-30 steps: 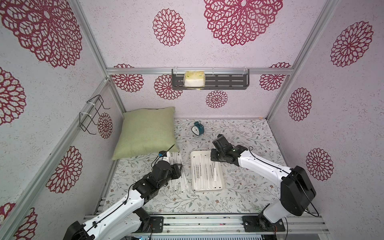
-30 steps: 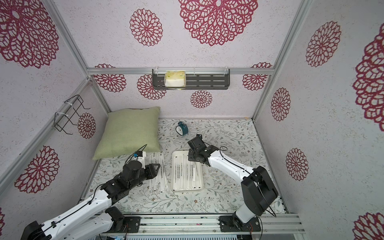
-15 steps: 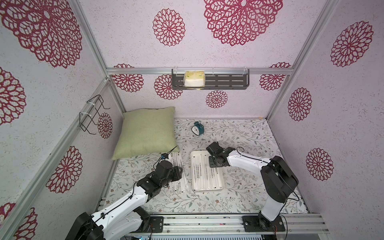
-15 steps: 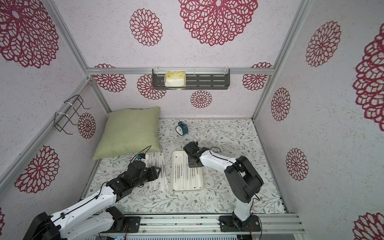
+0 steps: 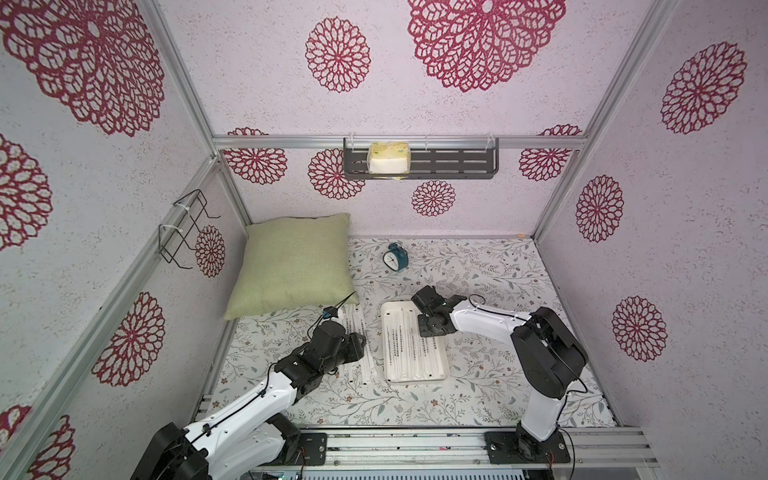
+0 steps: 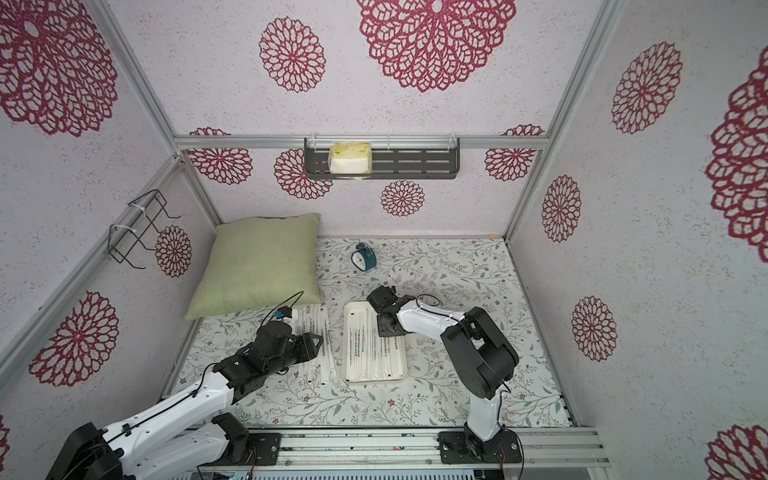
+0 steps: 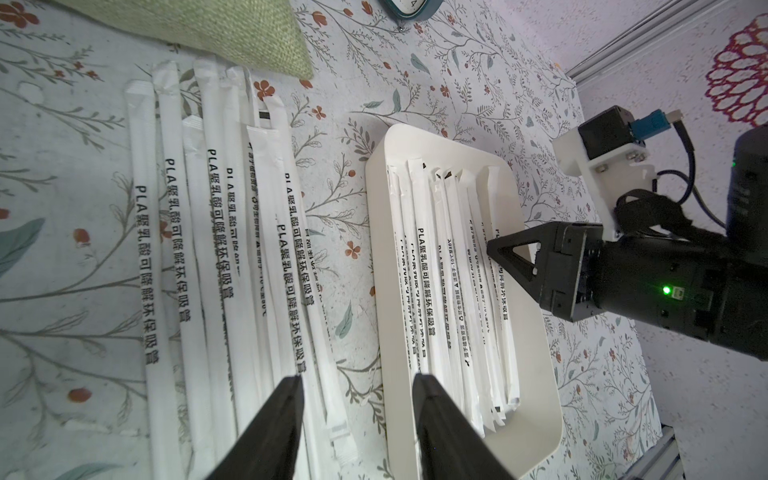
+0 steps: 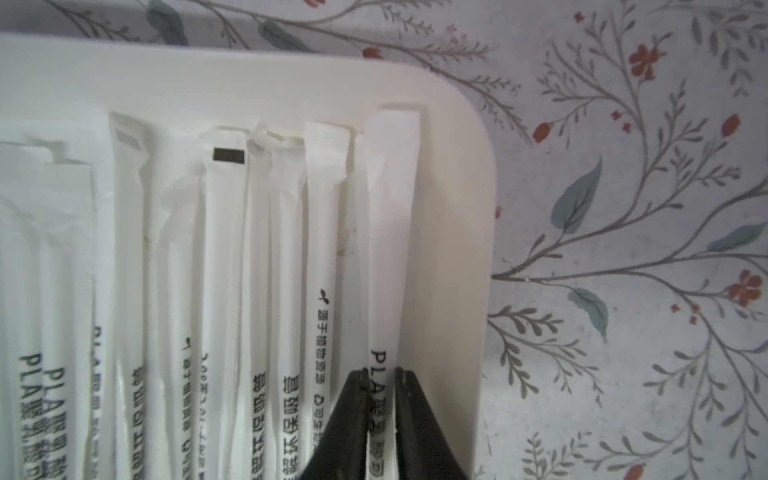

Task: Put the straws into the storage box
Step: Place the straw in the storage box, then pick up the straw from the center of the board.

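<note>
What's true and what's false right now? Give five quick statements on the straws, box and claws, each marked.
1. Loose straws lie on the table beside the storage box. True.
2. The left claw is shut on a straw. False: it is open, with nothing between its fingers.
3. The right claw straddles the outermost straw, which lies in the storage box by its side wall. True.
4. The storage box is empty. False: a row of straws lies in it.
5. The alarm clock sits on the pillow. False: it stands on the table, apart from the pillow.
</note>
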Robot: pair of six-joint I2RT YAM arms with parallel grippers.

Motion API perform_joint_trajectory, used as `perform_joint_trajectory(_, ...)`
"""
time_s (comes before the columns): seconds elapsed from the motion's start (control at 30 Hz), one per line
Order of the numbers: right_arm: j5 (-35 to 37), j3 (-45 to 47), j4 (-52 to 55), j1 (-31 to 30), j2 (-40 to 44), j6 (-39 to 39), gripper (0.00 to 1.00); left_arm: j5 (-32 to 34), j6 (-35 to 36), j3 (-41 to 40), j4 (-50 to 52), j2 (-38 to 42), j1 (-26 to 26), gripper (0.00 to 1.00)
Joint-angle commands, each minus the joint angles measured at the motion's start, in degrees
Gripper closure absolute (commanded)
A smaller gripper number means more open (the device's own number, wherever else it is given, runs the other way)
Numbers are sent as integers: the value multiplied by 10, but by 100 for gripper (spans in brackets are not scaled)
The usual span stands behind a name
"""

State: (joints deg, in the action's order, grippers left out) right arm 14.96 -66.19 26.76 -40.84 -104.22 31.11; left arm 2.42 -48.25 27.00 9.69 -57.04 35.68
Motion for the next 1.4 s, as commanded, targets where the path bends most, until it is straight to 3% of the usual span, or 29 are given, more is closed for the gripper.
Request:
perform_joint_trajectory(0.0,19,-14,3,3,6,-1,75,1,3,2,-11,2,-1,51)
perform_joint_trajectory(0.23,0,-25,14,2,41,16,71,32,14,11,39,23,-6,51)
perform_joint_trajectory(0.4,-27,-6,6,1,103,58,72,56,9,42,143,9,-39,51)
perform_joint_trajectory(0.6,-133,89,-133,-4,203,164,71,39,36,69,155,-86,-64,54)
perform_joint_trajectory(0.8,-113,104,-138,-28,213,180,72,34,60,112,171,-193,-106,67)
perform_joint_trajectory(1.2,-100,115,-139,-29,220,168,73,44,72,116,146,-277,-116,77)
perform_joint_trajectory(1.37,-98,121,-144,-29,222,169,73,41,50,100,154,-282,-102,86)
